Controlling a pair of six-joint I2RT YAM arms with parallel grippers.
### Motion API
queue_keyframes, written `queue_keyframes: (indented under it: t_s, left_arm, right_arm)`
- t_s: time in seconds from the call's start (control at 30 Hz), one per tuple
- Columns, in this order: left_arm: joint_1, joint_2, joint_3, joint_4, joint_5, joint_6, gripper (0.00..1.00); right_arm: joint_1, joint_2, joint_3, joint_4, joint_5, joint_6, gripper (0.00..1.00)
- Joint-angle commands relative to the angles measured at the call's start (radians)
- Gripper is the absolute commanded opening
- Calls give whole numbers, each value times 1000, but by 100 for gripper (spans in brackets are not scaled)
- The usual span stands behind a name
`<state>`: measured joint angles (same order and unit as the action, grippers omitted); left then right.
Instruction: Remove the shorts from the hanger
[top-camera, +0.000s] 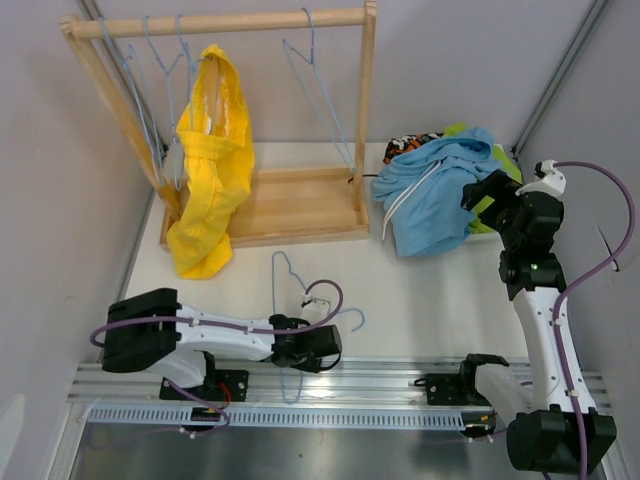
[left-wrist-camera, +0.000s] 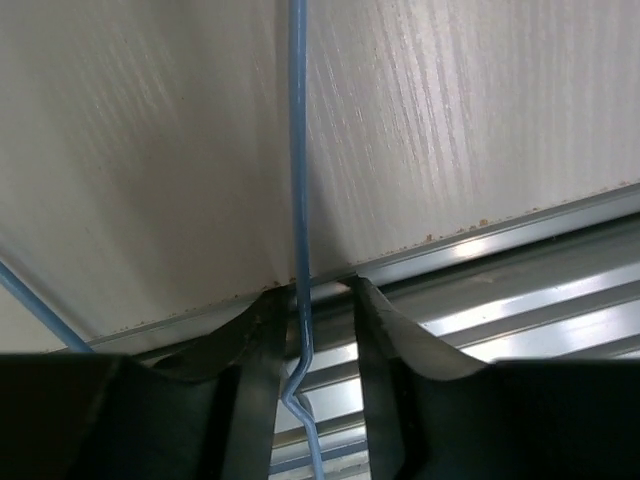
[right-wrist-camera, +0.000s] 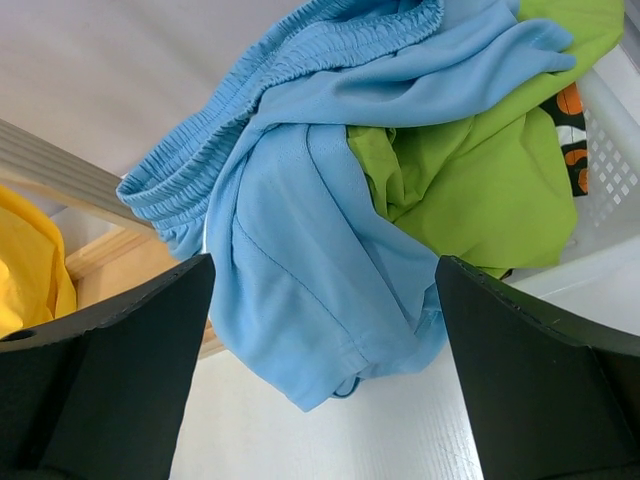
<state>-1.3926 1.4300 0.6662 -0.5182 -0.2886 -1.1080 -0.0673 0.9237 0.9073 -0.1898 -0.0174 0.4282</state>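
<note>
Yellow shorts (top-camera: 210, 190) hang from a wire hanger on the left of the wooden rack (top-camera: 300, 205). At the right, light blue shorts (top-camera: 430, 195) (right-wrist-camera: 300, 230) with a white drawstring lie heaped over lime green shorts (top-camera: 505, 160) (right-wrist-camera: 470, 170) and a black pair with orange-white pattern (top-camera: 410, 143) (right-wrist-camera: 570, 110). No navy pair shows. My right gripper (top-camera: 488, 190) (right-wrist-camera: 322, 262) hovers open above the blue pair, holding nothing. A bare blue hanger (top-camera: 283, 275) (left-wrist-camera: 298, 150) lies on the table. Its wire runs between the fingers of my left gripper (top-camera: 332, 345) (left-wrist-camera: 313, 290), which is open with a gap wider than the wire.
Several empty wire hangers (top-camera: 320, 90) hang from the rack's top bar. A white mesh basket (right-wrist-camera: 610, 150) holds the heap of shorts at the right. A metal rail (top-camera: 380, 375) (left-wrist-camera: 520, 300) runs along the near table edge under the left gripper. Walls close in on both sides.
</note>
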Motion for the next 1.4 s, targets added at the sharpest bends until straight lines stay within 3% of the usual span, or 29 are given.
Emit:
queue_keyframes:
  t_s: [0.0,0.27,0.43,0.57,0.73,0.87,0.97,1.13,1.37]
  left_arm:
    - [15,44,-20,53,-23,-4,37]
    - [21,24,-16,17,-27,11,0]
    - [-14,-127,160,-294,-66,117,0]
    - [-31,-235,425,-521,-44,236,0]
    - [-39,-333,662,-634,97,388,0]
    - [-40,-408,722,-585,242,485,0]
    - [-39,-447,745,-522,354,514,0]
    - [-40,-474,711,-410,515,547,0]
    - [-40,-532,670,-316,693,547,0]
  right_arm:
    - [4,-13,-8,38,-10,-22,99]
    - [4,-19,-18,46,-18,-16,99]
    - [4,-31,-8,41,-32,-11,99]
    - [6,-69,-30,102,-125,-6,100]
    - [14,-83,-44,289,-459,-8,100]
    - [64,-49,7,320,-665,-25,100]
    - [145,-23,50,309,-732,-36,99]
    - [305,-19,117,313,-780,-51,99]
    - [529,-74,229,81,-742,-232,100]
